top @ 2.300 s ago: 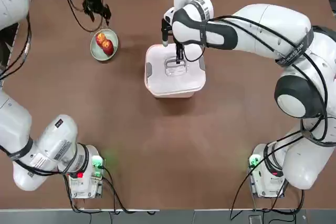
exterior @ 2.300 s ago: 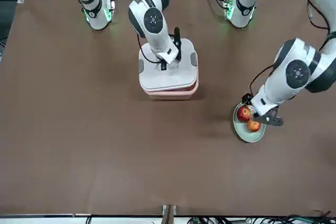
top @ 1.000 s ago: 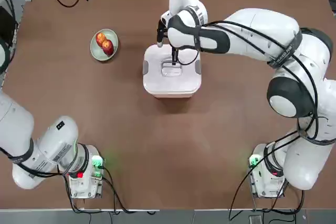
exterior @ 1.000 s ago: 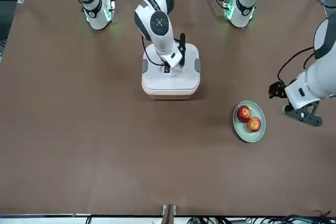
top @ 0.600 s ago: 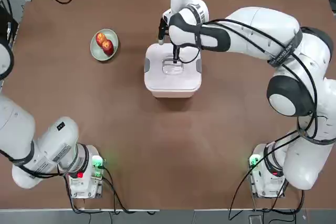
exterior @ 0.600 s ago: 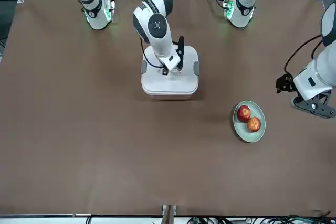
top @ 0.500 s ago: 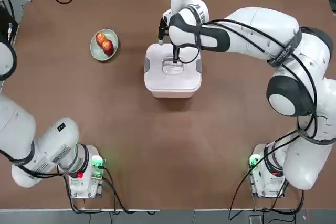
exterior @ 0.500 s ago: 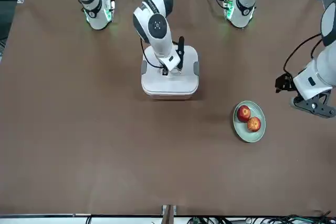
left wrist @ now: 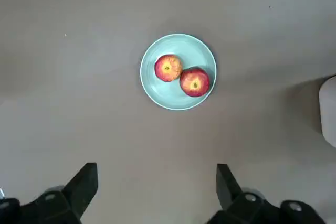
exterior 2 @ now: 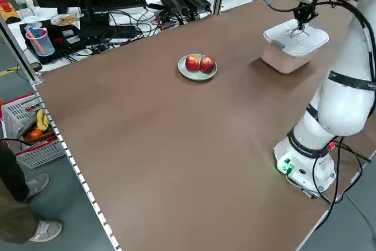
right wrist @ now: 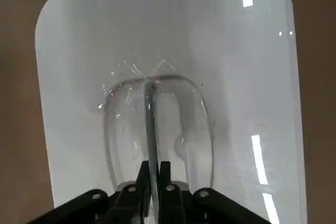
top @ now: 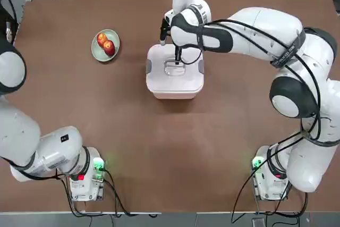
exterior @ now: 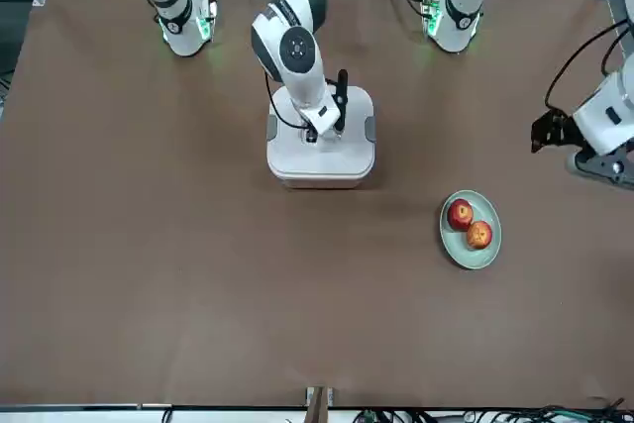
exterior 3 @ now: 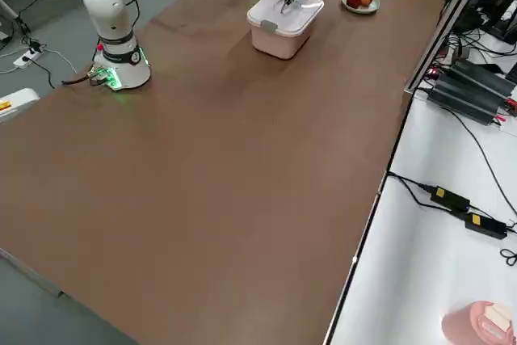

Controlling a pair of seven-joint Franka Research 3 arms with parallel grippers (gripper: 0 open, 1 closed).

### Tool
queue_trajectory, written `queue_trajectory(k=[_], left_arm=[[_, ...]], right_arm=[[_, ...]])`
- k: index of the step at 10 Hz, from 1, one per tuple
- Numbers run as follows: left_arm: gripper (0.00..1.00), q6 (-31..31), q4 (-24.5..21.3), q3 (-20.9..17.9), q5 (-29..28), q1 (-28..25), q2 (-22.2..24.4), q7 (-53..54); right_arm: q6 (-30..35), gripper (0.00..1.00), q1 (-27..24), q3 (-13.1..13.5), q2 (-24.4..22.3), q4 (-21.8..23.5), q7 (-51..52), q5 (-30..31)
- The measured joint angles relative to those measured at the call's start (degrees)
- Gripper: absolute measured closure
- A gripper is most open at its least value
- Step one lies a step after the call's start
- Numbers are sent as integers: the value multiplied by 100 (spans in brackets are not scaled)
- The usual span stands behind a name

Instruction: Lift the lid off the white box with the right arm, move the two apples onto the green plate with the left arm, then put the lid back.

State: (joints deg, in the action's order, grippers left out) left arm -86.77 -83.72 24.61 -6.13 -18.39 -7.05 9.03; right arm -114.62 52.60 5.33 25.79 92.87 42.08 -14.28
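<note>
The white box point(top: 175, 86) stands near the middle of the table point(top: 159, 147), toward its far edge as the robot faces it. It is a rounded-square tub, whitish outside, with a faint pink tint low on its wall in the left side view. The lid point(top: 175, 73) sits flush on top: white, rounded-square, with a grey clip point(top: 149, 68) on each of 2 opposite sides and a thin bar handle point(right wrist: 150, 124) across a shallow oval recess at its centre.

The right gripper point(right wrist: 153, 178) points down at the lid's centre, its 2 fingers pinched against the bar handle with almost no gap between them.

The green plate point(top: 98, 51) lies well apart from the box, on the robot's left. It is small, round, pale mint with a shallow rim. The 2 apples point(left wrist: 181, 75) rest on it side by side, touching, red with yellow patches around the stems.

The left gripper point(left wrist: 156, 188) hangs above bare table near the plate, its fingers spread wide and holding nothing.
</note>
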Motion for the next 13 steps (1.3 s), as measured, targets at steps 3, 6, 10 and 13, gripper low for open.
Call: queue_trajectory(k=[3,6,10,13], left_arm=[[0,558,35,-850,266,781,504,-19],[0,790,68,-1167,331,1427,561,-443],[0,815,114,-1895,594,1959,736,-369],[0,785,68,-1926,595,1952,725,-375]], right_arm=[[0,57,0,1,9,0,-6,0],[-20,11,-2,6,9,0,-6,0],[-7,0,-167,69,-133,-82,-9,1],[141,0,-757,93,-586,-100,219,182]])
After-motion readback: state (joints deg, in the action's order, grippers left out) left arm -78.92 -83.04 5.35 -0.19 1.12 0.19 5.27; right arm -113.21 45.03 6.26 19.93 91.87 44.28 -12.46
